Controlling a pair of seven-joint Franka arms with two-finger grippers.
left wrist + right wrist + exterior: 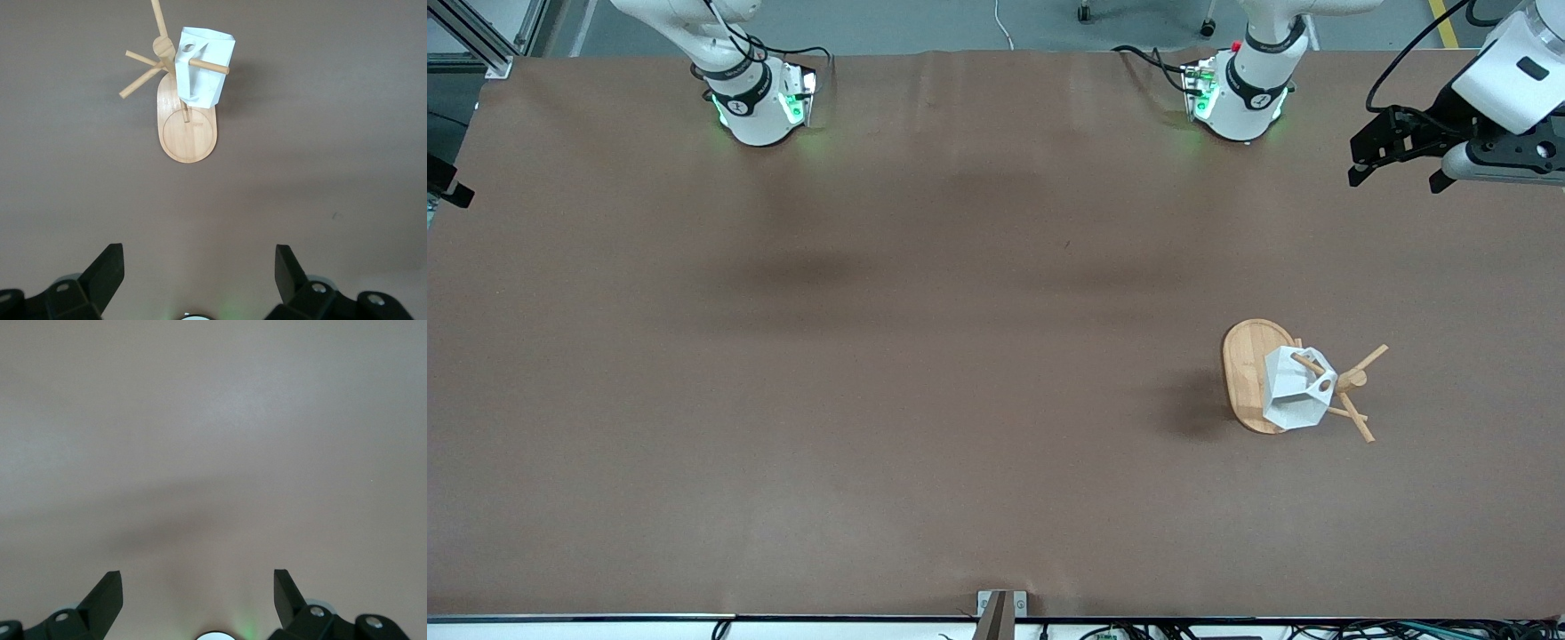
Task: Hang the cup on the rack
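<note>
The white faceted cup (1291,391) hangs off the table on the wooden rack (1245,373), its handle by the central post and a peg running across it. The rack stands toward the left arm's end of the table, nearer the front camera than the arm bases. Both show in the left wrist view, the cup (203,73) above the rack's oval base (190,137). My left gripper (1396,173) is open and empty, high over the table at the left arm's end, well apart from the rack; its own view shows it too (199,267). My right gripper (198,587) is open and empty over bare table.
The brown table (925,356) carries nothing else in view. The two arm bases (760,102) (1240,93) stand along its farthest edge. A small grey bracket (1000,604) sits at the edge nearest the front camera.
</note>
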